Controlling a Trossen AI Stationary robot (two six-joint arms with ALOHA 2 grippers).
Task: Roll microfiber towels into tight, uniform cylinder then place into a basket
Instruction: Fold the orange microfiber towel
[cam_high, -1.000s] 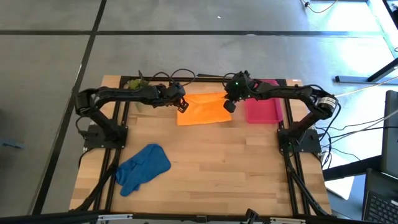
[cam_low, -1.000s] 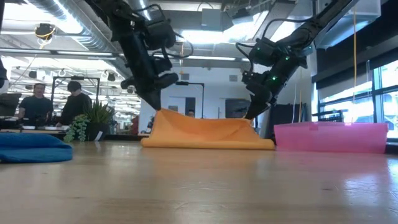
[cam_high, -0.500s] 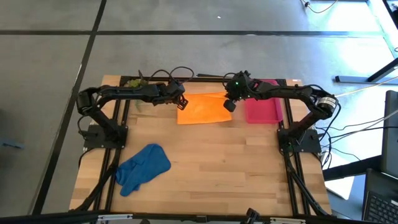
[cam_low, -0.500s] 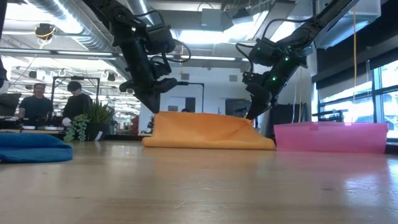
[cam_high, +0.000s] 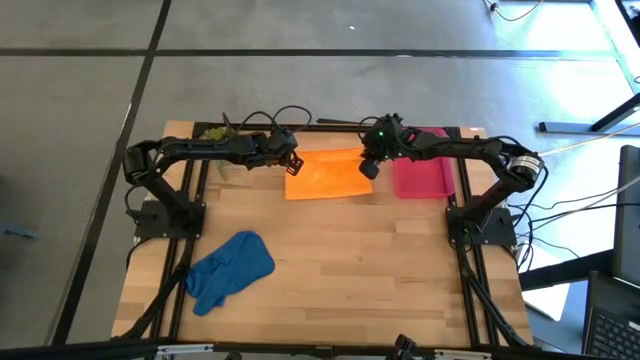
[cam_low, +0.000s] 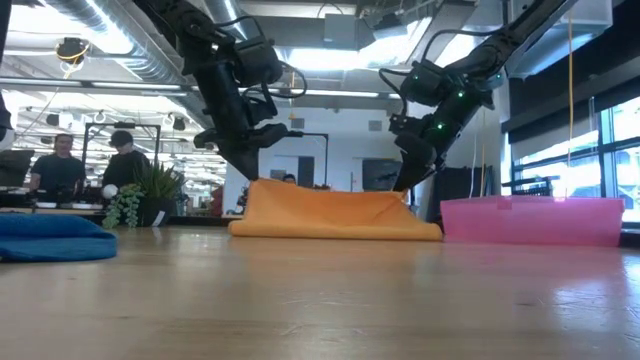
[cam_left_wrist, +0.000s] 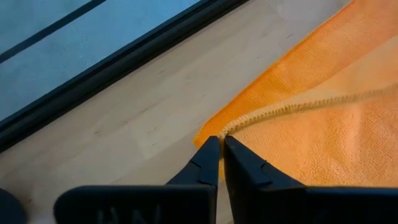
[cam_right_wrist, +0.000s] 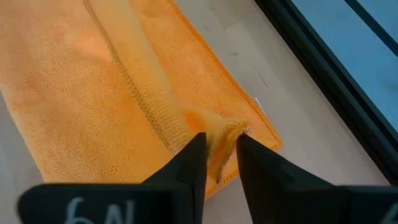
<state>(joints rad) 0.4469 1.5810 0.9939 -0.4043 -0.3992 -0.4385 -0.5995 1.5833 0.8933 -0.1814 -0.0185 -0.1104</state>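
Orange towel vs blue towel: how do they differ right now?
The orange towel lies spread and folded at the table's far edge, beside the basket; the blue towel sits crumpled in a heap nearer the front left. The left claw and right claw each pinch an orange corner; nothing touches the blue one. Neither is rolled.

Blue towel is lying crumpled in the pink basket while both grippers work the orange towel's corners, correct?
Not quite. The high view shows the blue towel crumpled on the bare table, not in the pink basket. The left gripper and right gripper are indeed at the orange towel corners.
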